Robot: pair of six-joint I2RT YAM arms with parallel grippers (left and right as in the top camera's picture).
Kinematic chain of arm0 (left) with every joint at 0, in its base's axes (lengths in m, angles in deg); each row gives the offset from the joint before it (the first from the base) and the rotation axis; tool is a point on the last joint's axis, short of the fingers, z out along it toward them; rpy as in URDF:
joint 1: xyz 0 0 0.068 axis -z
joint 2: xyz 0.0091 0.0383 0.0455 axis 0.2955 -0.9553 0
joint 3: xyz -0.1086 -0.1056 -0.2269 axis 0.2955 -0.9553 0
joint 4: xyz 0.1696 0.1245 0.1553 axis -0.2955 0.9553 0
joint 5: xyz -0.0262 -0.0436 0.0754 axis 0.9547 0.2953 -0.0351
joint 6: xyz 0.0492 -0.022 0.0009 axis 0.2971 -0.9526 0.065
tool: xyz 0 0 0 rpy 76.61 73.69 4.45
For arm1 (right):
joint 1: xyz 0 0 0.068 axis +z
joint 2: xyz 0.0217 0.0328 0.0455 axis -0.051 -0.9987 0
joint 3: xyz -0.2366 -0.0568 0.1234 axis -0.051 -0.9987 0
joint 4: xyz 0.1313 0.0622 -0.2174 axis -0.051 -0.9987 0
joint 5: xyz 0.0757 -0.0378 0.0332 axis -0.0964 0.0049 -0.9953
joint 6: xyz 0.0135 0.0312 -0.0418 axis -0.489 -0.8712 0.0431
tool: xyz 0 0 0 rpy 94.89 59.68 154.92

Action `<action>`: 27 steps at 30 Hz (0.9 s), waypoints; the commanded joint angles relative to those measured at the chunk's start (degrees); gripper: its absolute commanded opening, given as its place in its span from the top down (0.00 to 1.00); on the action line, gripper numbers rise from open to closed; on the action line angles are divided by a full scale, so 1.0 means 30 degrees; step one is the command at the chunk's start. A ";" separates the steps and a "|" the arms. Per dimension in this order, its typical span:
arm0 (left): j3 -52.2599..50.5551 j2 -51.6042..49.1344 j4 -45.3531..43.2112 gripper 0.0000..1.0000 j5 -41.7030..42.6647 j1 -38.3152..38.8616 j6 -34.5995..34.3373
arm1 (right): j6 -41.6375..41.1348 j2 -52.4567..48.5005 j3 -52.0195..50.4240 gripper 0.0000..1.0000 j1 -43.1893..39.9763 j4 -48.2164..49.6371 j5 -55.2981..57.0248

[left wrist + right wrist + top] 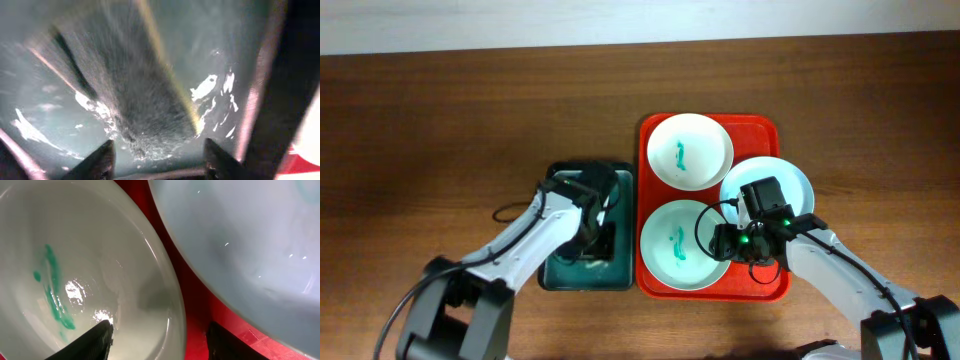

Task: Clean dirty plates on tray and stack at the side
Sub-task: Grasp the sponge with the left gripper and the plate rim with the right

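Observation:
The red tray [757,128] holds three plates. The white plate [690,150] is at the back and the pale green plate [675,245] at the front, each with a teal smear. The pale blue plate [782,180] is at the right, partly under my right arm. My right gripper [732,243] is open, its fingers [162,340] straddling the right rim of the pale green plate [75,270], with the pale blue plate [250,245] beside it and the tray [200,295] showing between them. My left gripper [595,235] is open [157,160] just over a sponge [145,100].
The dark green basin [560,272] stands left of the tray, and its wet floor [30,110] shows around the sponge. Brown tabletop [440,130] lies to the left and behind. A pale wall edge runs along the back.

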 commanded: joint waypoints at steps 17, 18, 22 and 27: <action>0.3497 -0.2849 -0.2033 0.81 -0.2382 -0.0219 0.2463 | 0.0036 -0.0284 -0.0335 0.37 0.0102 -0.0313 0.0729; 0.4007 -0.2849 -0.1406 0.58 -0.2375 -0.0219 0.2463 | 0.0036 -0.0284 -0.0335 0.37 0.0102 -0.0335 0.0729; 0.4306 -0.2849 0.0401 0.36 -0.2368 -0.0219 0.2448 | 0.0036 -0.0284 -0.0335 0.37 0.0095 -0.0430 0.0736; 0.2798 -0.2856 -0.0743 0.46 -0.0874 -0.0197 0.1472 | 0.0029 -0.0284 -0.0335 0.37 0.0102 -0.0488 0.0736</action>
